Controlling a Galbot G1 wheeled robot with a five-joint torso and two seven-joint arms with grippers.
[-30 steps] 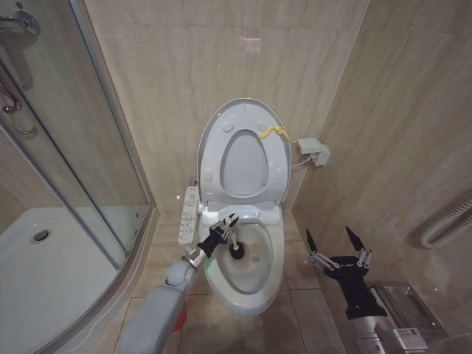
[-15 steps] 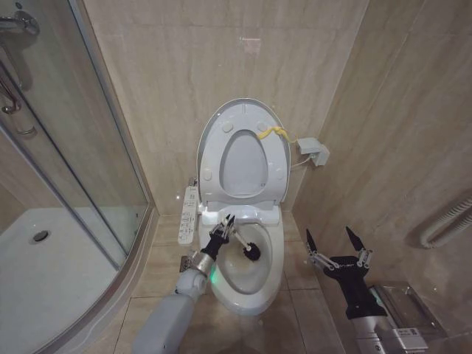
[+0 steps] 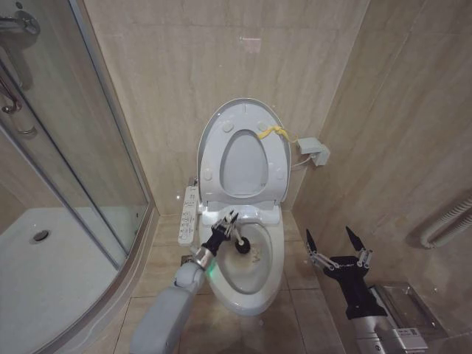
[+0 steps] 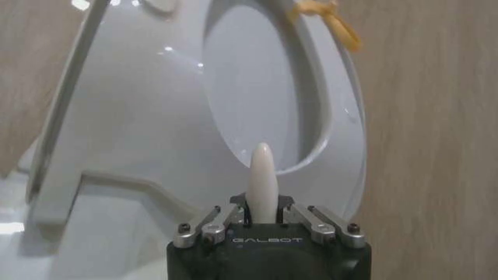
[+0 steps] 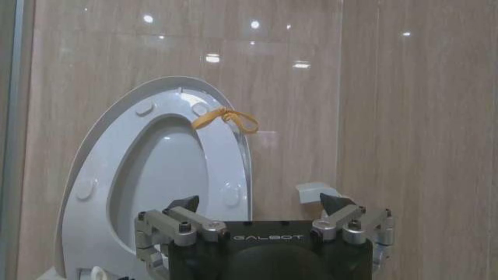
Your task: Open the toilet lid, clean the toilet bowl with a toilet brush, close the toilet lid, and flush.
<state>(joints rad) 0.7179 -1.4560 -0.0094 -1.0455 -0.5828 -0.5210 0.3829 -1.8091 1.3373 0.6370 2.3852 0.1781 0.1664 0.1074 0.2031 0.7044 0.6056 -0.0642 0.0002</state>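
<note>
The toilet lid [image 3: 243, 105] stands raised against the back wall with the seat ring [image 3: 214, 158] in front of it, and a yellow strap [image 3: 274, 133] hangs at its upper right. Below lies the white toilet bowl [image 3: 254, 284], stained brownish inside. My left gripper [image 3: 225, 226] reaches over the bowl's left rear rim, shut on the white handle [image 4: 263, 175] of the toilet brush. The brush's black head [image 3: 241, 245] is down inside the bowl near the back. My right gripper [image 3: 337, 247] hovers right of the toilet, open and holding nothing, facing the raised lid [image 5: 93, 146].
A curved glass shower screen [image 3: 88, 147] and white shower tray [image 3: 44, 273] fill the left. A control panel [image 3: 189, 214] hangs beside the bowl's left side. A small white box [image 3: 313, 151] sits on the wall at right, and a clear-lidded container [image 3: 405, 302] stands by the right arm.
The brush head swung right across the bowl, then came back left and toward the rear. The left gripper shifted slightly with it. The right arm stayed still.
</note>
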